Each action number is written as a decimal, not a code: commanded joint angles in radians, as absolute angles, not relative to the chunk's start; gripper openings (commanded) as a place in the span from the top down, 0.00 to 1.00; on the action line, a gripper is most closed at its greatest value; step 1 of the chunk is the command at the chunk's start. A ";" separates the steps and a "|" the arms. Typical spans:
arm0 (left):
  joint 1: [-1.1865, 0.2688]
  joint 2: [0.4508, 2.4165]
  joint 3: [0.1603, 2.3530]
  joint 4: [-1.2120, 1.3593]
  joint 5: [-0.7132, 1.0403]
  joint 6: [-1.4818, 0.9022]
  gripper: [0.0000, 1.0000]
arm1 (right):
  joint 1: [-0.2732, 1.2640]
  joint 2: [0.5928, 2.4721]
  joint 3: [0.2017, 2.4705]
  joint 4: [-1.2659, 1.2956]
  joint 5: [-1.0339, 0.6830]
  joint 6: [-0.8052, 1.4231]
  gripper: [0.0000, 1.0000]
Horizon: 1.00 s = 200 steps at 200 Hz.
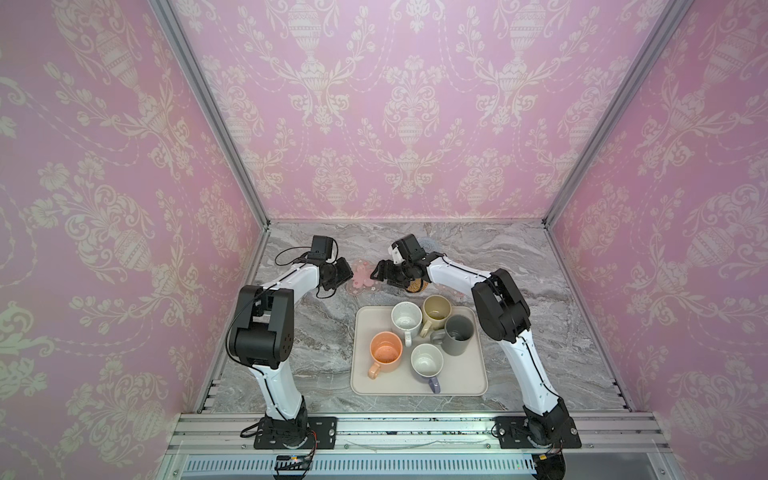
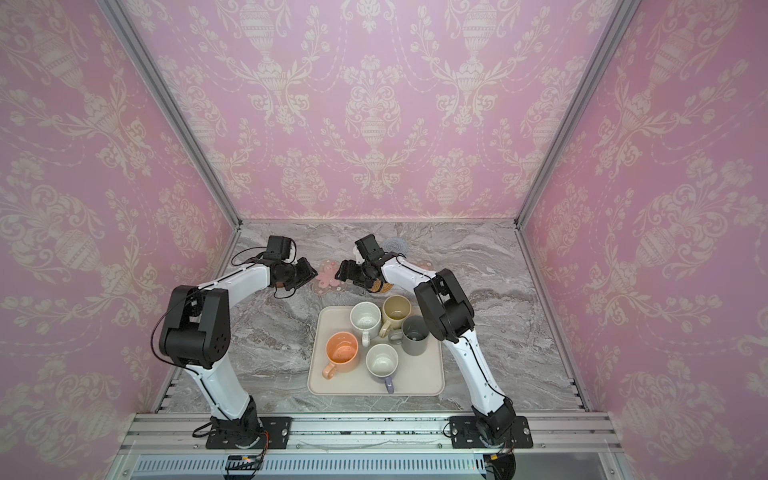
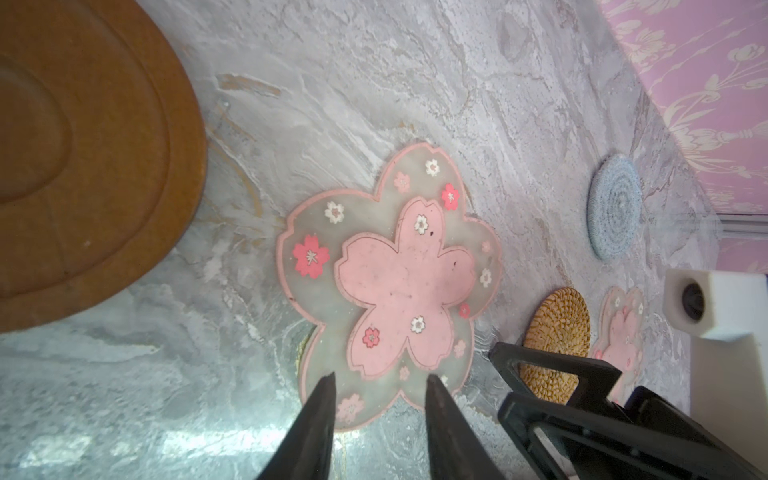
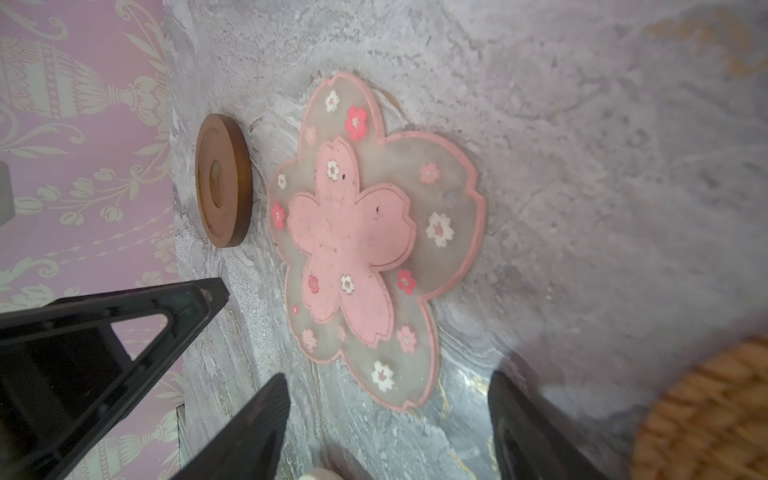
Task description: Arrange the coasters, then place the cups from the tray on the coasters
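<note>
Two grippers face each other across one pink flower coaster (image 1: 365,281), which lies flat on the table behind the tray (image 1: 361,376) that holds all five cups (image 1: 405,320). Your left gripper (image 3: 381,376) reaches in low from its left, jaws parted and empty, tips over a petal edge. The mat has no long axis. Your right gripper (image 4: 388,376), spread wider and empty, hangs about equally near on its right.

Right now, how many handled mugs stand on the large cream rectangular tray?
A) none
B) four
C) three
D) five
D: the orange-peach mug, speckled white mug, beige-yellow mug, tall dark grey mug and lavender mug all stand on the cream tray in both top views.
</note>
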<state>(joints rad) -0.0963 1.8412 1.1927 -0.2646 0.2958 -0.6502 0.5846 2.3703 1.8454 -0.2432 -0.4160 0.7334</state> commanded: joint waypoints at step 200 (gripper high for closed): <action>-0.096 2.017 1.174 -0.143 0.298 -0.703 0.62 | 0.621 2.517 2.008 -0.254 -0.451 0.796 0.23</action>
<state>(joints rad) -0.0887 1.9614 1.1961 -0.1398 0.2802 -0.6670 0.6037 2.4638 1.9789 -0.2245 -0.4385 0.7864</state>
